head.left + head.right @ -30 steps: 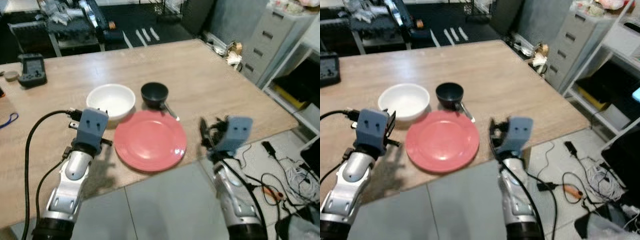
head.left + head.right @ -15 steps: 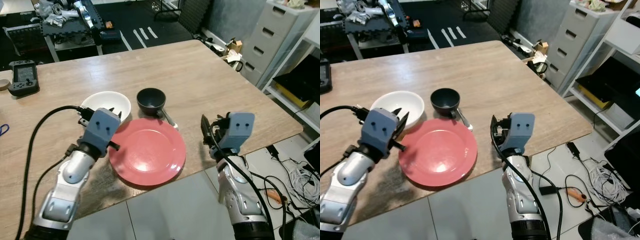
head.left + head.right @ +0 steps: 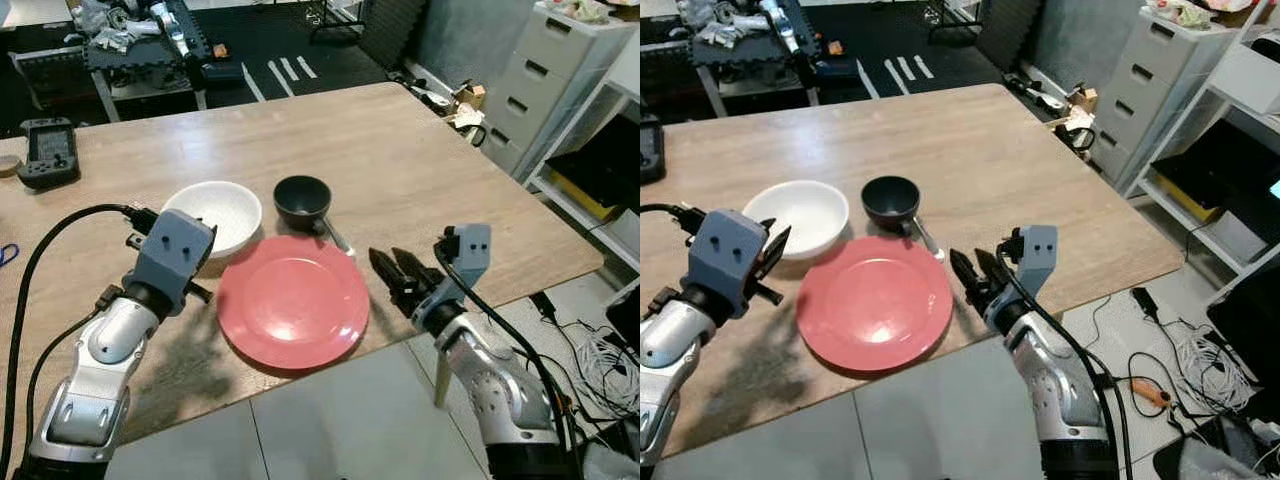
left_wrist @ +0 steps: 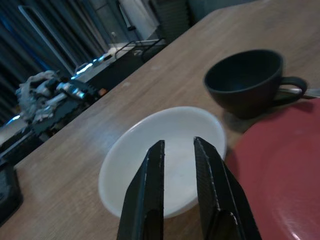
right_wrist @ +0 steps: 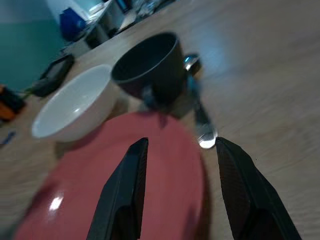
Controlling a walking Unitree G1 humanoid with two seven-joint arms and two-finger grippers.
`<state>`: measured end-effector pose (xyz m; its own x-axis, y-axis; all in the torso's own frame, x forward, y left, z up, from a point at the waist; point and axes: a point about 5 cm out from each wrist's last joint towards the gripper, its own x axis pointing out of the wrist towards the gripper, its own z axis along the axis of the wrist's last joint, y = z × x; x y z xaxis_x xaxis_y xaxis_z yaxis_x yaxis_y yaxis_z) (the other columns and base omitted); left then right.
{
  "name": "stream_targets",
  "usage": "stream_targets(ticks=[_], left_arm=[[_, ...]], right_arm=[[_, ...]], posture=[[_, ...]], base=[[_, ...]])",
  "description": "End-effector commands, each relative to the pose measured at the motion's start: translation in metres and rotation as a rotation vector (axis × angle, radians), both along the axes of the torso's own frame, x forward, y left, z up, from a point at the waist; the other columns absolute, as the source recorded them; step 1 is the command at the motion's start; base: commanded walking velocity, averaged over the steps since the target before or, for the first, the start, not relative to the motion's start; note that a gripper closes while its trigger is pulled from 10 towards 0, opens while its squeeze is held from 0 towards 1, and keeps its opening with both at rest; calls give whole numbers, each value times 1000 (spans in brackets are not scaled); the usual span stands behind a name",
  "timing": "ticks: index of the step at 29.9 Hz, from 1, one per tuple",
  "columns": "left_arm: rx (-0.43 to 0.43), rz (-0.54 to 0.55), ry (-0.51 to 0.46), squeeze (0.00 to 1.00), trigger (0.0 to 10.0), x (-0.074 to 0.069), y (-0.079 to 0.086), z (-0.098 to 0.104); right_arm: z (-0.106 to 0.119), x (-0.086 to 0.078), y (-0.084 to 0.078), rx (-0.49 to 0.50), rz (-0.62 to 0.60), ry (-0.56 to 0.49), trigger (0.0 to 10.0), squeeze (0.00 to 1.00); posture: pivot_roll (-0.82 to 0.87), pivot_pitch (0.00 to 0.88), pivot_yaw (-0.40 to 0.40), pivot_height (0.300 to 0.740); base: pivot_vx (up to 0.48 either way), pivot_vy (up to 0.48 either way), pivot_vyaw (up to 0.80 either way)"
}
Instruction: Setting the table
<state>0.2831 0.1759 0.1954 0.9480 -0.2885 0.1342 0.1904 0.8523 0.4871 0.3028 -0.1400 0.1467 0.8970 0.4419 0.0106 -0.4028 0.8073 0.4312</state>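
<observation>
Red plate (image 3: 292, 301): flat on the wooden table (image 3: 400, 160), close to the near edge, between the two grippers.
White bowl (image 3: 213, 215): upright, just beyond the plate's far-left rim, touching or nearly touching it.
Dark cup (image 3: 304, 199): upright, right of the bowl, just beyond the plate's far rim; handle toward the near side.
Spoon (image 3: 337, 236): on the table at the near right of the cup, beside the plate's far-right rim.
Left gripper (image 4: 178, 152): left of the plate, aimed at the bowl; fingers a narrow gap apart, nothing held.
Right gripper (image 3: 393, 270): just off the plate's right rim, aimed left toward the plate and cup; fingers (image 5: 126, 195) spread wide, nothing held.
Handheld device (image 3: 48, 152): far-left part of the table, well apart from the dishes.
Grey drawer cabinet (image 3: 540, 80): on the floor beyond the table's right side.
</observation>
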Motion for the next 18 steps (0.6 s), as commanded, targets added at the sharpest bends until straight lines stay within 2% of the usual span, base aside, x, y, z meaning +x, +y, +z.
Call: stream_targets(ticks=[1,4,5,7,11,14,18], left_arm=[[17,-32,20,0,10000,-4,-9,-4],[12,-75,54,0,10000,-10,-18,-10],[-19,-94,78,0,10000,-12,-21,-13],[-156,-106,145,0,10000,-15,-23,-25],[-259,-102,219,0,10000,-7,-23,-47],[-287,-100,267,0,10000,3,-20,-59],[-224,-90,283,0,10000,19,-10,-66]], right_arm=[[-1,-4,-4,36,21,18,10000,0],[-3,-4,-9,17,34,34,10000,0],[-3,-4,-10,0,34,29,10000,0],[-1,-1,-12,2,12,27,10000,0],[2,2,-11,13,9,28,10000,0],[7,2,-6,24,31,18,10000,0],[13,5,-4,79,30,17,10000,0]], posture=[[87,90,23,740],[81,80,23,740],[74,82,28,740],[70,87,26,740],[55,87,13,740],[40,93,7,740],[29,112,-7,740]], base=[[0,0,0],[0,0,0],[0,0,0],[0,0,0],[0,0,0],[0,0,0],[0,0,0]])
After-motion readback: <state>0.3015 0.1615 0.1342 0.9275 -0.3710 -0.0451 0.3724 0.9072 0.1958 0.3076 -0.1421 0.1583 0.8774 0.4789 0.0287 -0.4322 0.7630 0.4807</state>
